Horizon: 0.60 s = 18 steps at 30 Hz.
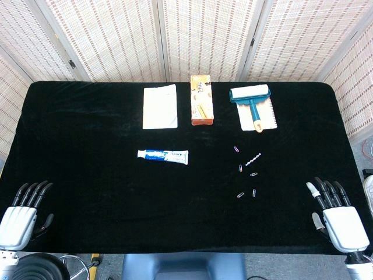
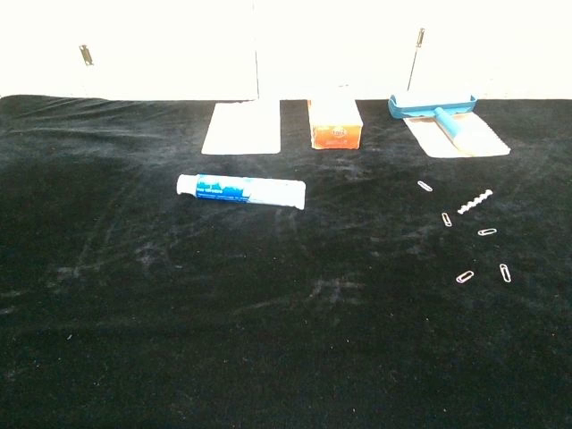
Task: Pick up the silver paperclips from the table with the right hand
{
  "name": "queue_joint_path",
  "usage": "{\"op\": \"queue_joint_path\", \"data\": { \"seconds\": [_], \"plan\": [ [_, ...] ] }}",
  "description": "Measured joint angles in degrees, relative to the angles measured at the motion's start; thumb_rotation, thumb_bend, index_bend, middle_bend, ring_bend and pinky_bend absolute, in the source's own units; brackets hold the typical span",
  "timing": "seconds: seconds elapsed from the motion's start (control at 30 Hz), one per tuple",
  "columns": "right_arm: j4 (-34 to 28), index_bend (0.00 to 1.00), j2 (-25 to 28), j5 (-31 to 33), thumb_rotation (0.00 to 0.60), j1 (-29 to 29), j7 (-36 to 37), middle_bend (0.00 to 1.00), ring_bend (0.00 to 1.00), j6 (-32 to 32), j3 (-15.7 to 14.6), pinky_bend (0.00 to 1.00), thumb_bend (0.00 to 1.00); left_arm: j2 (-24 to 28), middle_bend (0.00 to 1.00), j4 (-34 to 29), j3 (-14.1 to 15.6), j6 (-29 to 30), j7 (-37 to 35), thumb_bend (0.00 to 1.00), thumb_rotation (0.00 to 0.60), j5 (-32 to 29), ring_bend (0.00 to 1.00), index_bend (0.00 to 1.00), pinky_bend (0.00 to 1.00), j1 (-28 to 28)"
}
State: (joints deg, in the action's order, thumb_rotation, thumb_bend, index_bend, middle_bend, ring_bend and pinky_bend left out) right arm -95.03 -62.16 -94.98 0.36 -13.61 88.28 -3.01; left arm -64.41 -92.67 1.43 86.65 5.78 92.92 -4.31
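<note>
Looking down from the head view, nothing is picked yet: five silver paperclips [image 1: 247, 175] lie loose on the bench [image 1: 87, 192], right of centre, around one white chain. The right hand [image 1: 337, 217] and left hand [image 1: 22, 211] rest released, empty. The chest view shows the same five clips; no hands.

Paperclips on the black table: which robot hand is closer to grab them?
The right robot hand. The paperclips lie scattered on the table's right side, nearer that hand, while the left robot hand rests at the near left corner, beyond the toothpaste tube.
</note>
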Motion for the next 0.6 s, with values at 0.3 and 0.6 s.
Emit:
{"op": "queue_joint_path", "data": {
  "seconds": [0.3, 0.6],
  "plan": [
    [0.72, 0.04, -0.84, -1.08, 0.600, 1.12, 0.86, 0.00, 0.00, -0.99, 0.45, 0.00, 0.50, 0.16, 0.11, -0.26, 0.14, -0.01, -0.47, 0.47, 0.600, 0.08, 0.10, 0.00, 0.07, 0.00],
    [-1.68, 0.08, -0.18, 0.70, 0.600, 5.35, -2.70, 0.00, 0.00, -5.85, 3.54, 0.00, 0.50, 0.37, 0.11, -0.25, -1.44, -1.19, -0.39, 0.47, 0.600, -2.70, 0.10, 0.00, 0.08, -0.75]
  ]
}}
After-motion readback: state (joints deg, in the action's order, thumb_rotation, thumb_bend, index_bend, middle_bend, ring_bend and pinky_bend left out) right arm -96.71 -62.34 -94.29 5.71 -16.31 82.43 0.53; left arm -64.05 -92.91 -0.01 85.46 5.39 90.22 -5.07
